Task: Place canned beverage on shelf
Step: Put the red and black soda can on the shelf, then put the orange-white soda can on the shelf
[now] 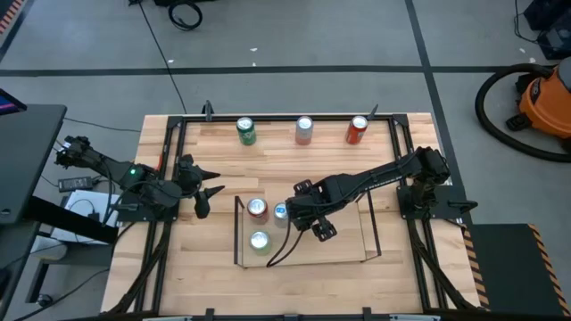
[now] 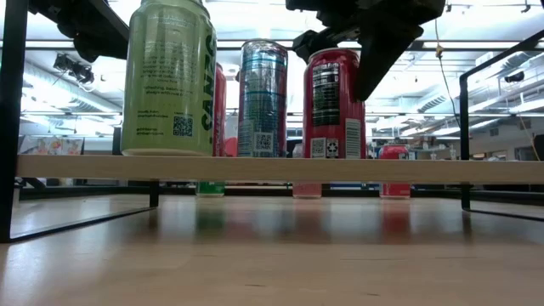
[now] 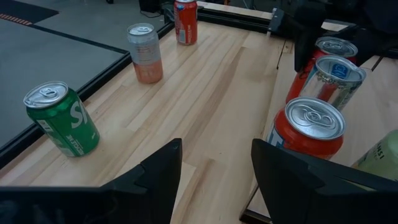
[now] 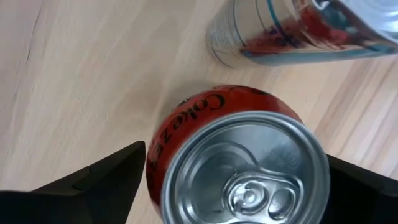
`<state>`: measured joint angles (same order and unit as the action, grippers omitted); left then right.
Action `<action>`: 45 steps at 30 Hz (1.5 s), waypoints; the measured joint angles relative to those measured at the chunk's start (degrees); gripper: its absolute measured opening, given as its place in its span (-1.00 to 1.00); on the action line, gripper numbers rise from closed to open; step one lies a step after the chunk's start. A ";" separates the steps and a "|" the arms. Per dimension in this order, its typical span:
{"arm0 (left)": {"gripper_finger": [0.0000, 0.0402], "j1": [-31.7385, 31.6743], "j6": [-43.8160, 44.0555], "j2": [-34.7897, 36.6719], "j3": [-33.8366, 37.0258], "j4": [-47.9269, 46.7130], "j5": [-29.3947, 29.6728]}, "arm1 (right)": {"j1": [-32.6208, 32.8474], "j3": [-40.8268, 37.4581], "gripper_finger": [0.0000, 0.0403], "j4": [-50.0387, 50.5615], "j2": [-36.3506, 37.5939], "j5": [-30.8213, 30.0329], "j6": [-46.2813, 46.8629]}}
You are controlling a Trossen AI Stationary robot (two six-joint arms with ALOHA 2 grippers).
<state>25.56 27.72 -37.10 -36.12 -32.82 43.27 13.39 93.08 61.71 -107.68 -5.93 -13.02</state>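
The shelf is a low black rod frame with a pale wood floor at mid-table. On the floor stand a pale green can, a red can, a blue-silver can and a red Coke can. My right gripper is over the Coke can, open, and hides it in the high view. My left gripper is open and empty at the table's left, outside the shelf. My right gripper has the Coke can's top loosely between its two open fingers, one on each side. The fingers come from above, pointing down. The can stands upright with its base on the shelf floor.
Three more cans stand in a row near the table's far edge: a green one, a silver-pink one and a red one. The shelf's right half is bare wood. A larger black frame borders the tabletop.
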 joint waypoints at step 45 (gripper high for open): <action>0.01 0.00 -0.29 0.00 0.00 -0.07 -0.02 | -19.62 13.92 0.90 10.17 0.22 -9.23 -2.24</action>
<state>25.56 27.42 -37.10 -36.12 -32.88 43.24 -6.23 107.00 71.88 -107.46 -15.16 -15.26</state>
